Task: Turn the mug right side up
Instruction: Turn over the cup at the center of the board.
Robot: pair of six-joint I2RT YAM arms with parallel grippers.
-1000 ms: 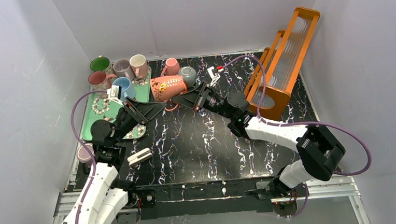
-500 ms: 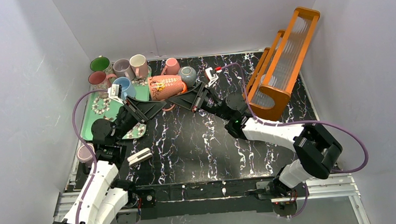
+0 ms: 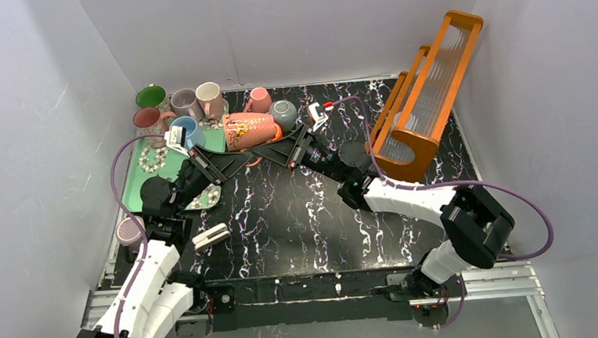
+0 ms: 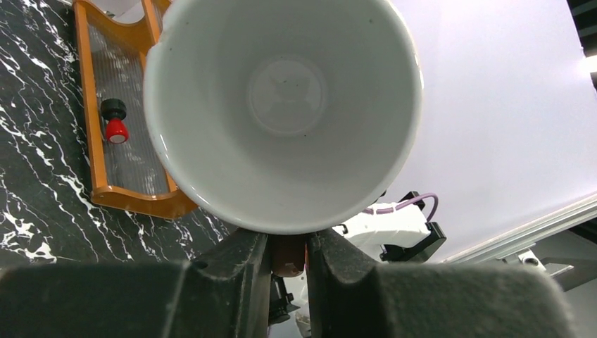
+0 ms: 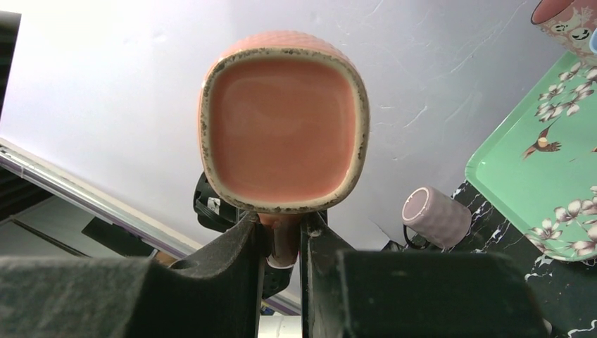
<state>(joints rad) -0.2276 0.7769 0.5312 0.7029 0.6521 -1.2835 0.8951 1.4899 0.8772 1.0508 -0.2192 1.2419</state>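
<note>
Salmon mug is lying sideways, left gripper and right gripper both clamping its handle, so opposing pulls are risking a slip

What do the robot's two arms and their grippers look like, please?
Both arms are built of white shell links joined by black joints. The left arm and the right arm each have a thin purple cable looping alongside. The left gripper and the right gripper are matte black, each with two thick, blocky fingers. A small white camera block sits by each wrist.
</note>
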